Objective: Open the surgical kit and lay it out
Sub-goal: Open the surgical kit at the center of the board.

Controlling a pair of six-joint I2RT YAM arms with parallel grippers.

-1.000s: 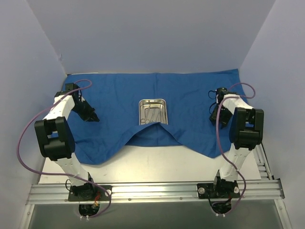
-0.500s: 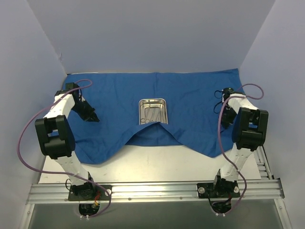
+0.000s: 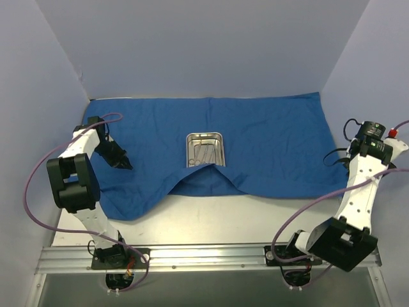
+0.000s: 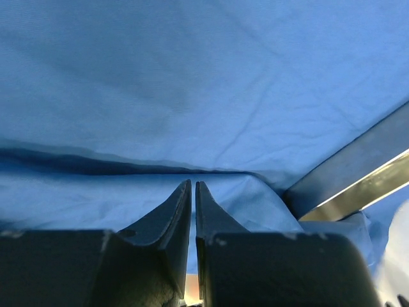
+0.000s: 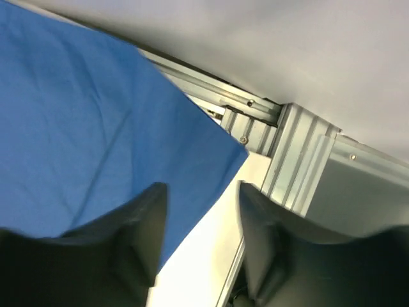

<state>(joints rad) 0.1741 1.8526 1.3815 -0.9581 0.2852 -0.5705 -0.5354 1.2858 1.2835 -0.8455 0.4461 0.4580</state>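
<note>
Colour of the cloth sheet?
Plain royal-blue cloth sheet, no pattern; clearest in top external view.

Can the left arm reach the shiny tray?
Probably, but not right away: the left gripper is shut and empty above the royal-blue cloth wrap. Only cloth lies between it and the small shiny rectangular steel tray.

Cloth wrap on table

Pale-walled booth around a white desk, softly and evenly lit.
Behind the desk rises a plain back wall; a left wall and a right wall close in at its sides. A ribbed aluminium rail runs along its near edge, and aluminium framing borders its right side.
</note>
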